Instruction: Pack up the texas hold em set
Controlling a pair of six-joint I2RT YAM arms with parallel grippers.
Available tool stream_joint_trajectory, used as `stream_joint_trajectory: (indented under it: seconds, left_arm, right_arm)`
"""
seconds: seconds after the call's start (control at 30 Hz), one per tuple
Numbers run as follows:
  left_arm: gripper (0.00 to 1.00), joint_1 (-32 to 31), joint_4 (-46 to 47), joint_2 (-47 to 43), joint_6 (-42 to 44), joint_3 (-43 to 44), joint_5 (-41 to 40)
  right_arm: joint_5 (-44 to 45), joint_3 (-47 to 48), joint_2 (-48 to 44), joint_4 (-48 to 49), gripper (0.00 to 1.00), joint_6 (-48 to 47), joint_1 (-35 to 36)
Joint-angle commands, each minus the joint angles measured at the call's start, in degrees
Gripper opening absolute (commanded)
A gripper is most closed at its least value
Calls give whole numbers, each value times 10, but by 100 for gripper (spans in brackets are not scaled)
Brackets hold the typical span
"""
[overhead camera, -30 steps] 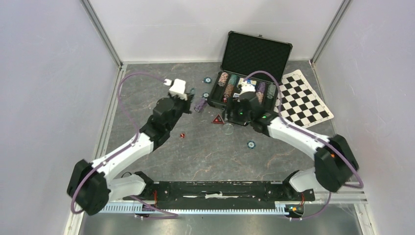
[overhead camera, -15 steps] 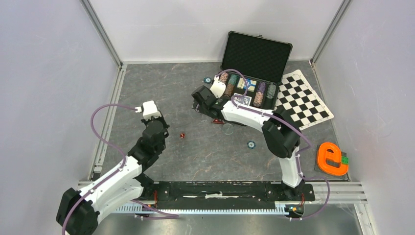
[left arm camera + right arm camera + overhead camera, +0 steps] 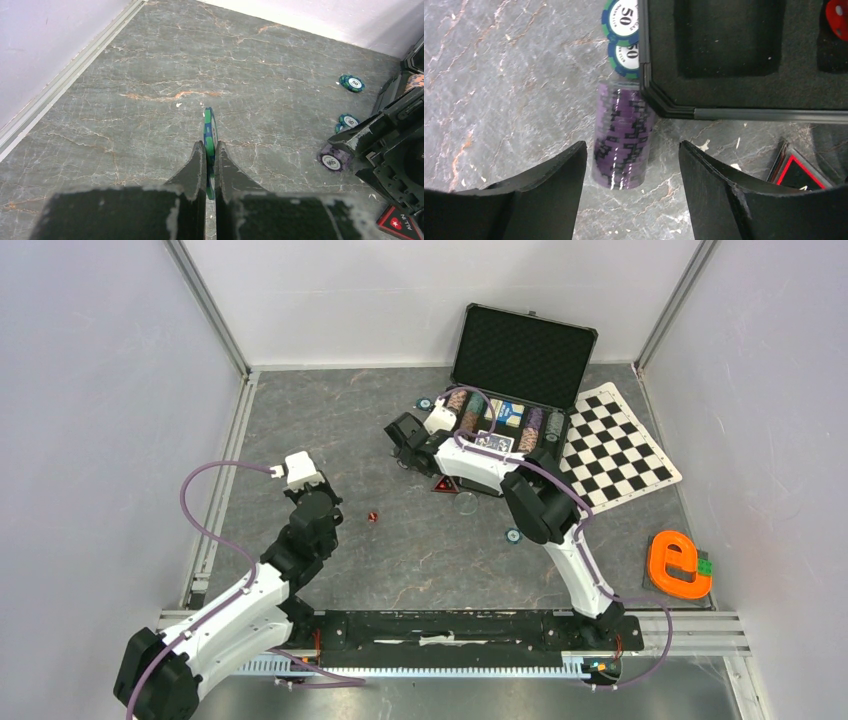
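Left gripper is clamped tight on a green chip, gripped on edge and held above the bare table, well away from the case.

Over on the right gripper, the fingers stand wide apart either side of the purple stack. The stack lies on its side on the table, closer to one finger than the other, and as far as I can see it touches neither. Its far end sits right at the corner of the case, just beside two 50 chips that lie flat against the case wall.

The case stands open at the back of the table with its lid up. Chip rows and cards are inside, and a red die sits in a foam pocket. The red marker lies on the table just in front of the case. Another die and a loose chip lie further forward, well apart from each other.
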Motion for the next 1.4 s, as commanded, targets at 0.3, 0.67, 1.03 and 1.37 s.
stream_joint_trajectory:
  seconds: [0.3,0.67,1.03,1.37]
  left_arm:
    - [2,0,46,-1,-19,-3,-7]
    - [2,0,55,4,-15,-3,14]
    - [2,0,97,13,-14,-12,77]
    - [2,0,134,31,-29,-14,161]
  right_arm:
    - [-22,-12,-5,45,41,-13,-4]
    - [-61,-217,-239,195,28,-179,40]
    - [-36,-500,-548,219,20,-372,-101]
    - [-270,-581,-583,211,12,-482,-348]
